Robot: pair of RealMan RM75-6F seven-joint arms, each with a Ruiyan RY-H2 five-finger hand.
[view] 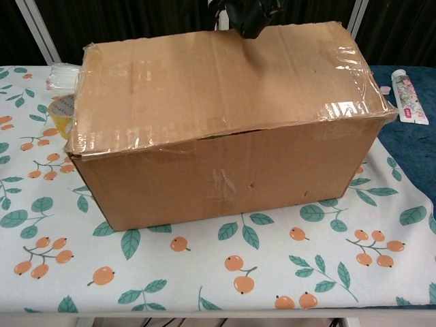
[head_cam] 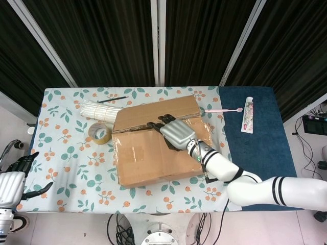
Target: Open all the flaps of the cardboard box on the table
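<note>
Your right hand (head_cam: 176,133) gripped the near flap edge of the box (head_cam: 153,158) at frame centre, long axis left-right; your left hand (head_cam: 13,181) hung spread, lower left.

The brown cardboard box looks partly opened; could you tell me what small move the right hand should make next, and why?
Probably lift the near flap: the right hand has its fingers at the seam of the brown cardboard box.

right robot hand (head_cam: 176,133): arm extended, fingers curled | left robot hand (head_cam: 13,179): low, fingers spread, empty
</note>
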